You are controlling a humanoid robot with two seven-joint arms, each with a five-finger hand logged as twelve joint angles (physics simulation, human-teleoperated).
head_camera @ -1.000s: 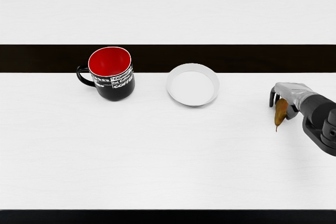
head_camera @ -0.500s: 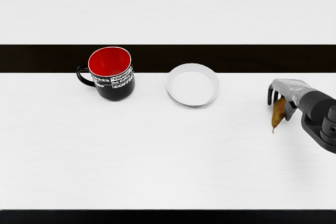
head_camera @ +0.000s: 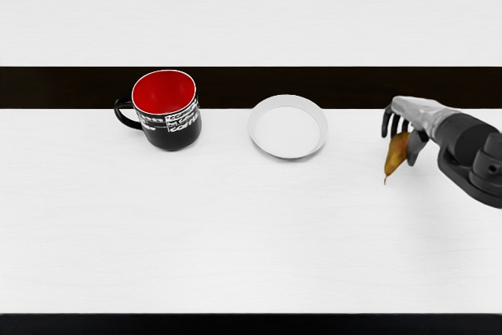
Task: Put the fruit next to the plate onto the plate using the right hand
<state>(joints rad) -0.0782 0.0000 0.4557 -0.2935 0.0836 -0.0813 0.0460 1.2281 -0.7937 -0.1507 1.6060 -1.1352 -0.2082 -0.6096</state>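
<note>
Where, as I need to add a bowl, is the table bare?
Bare: the wide front strip below mug, plate and right hand holding the pear; also the gap between plate and hand. Crowded only along the back edge.

A white table (head_camera: 235, 233) with a matt finish and faint streaks like fine wood grain. The mug (head_camera: 169, 119) looks like glazed ceramic, glossy black outside and smooth red inside. The plate (head_camera: 288, 127) is smooth, plain white, softly shaded. The pear (head_camera: 394, 152) has dull yellow-brown skin. The right hand (head_camera: 408, 117) shows a pale grey, metal-like back (its fingers are darker), and its forearm looks like dark matt plastic.
</note>
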